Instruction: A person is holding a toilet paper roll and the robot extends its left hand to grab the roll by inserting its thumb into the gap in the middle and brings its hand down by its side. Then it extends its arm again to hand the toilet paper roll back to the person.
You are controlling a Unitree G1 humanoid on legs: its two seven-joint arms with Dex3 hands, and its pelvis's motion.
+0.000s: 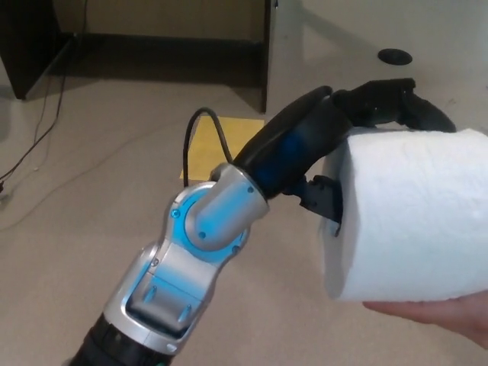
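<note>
Reaching in from the lower left, the robot's left arm (198,252) — silver casing with blue glowing patches at the wrist joint — stretches across a beige carpet (91,198) toward a toilet paper roll (412,217) at the right of the picture. The roll is white and lies on its side, its flat end facing the arm, and it rests on a person's hand (438,314) that comes in from the lower right corner, palm under the roll. The left hand (335,145) is clamped on the roll: its thumb (324,200) goes into the hole in the middle of the flat end, while the two thick fingers (396,103) curl over the top of the roll and press down on the paper. A black cable (200,137) loops up from the wrist.

Behind the arm a yellow sheet (210,145) lies flat on the carpet, near the foot of a dark piece of furniture (152,42) — thin cords (42,130) trail across the floor at the left. A small dark disc (395,56) sits on the floor at the upper right.
</note>
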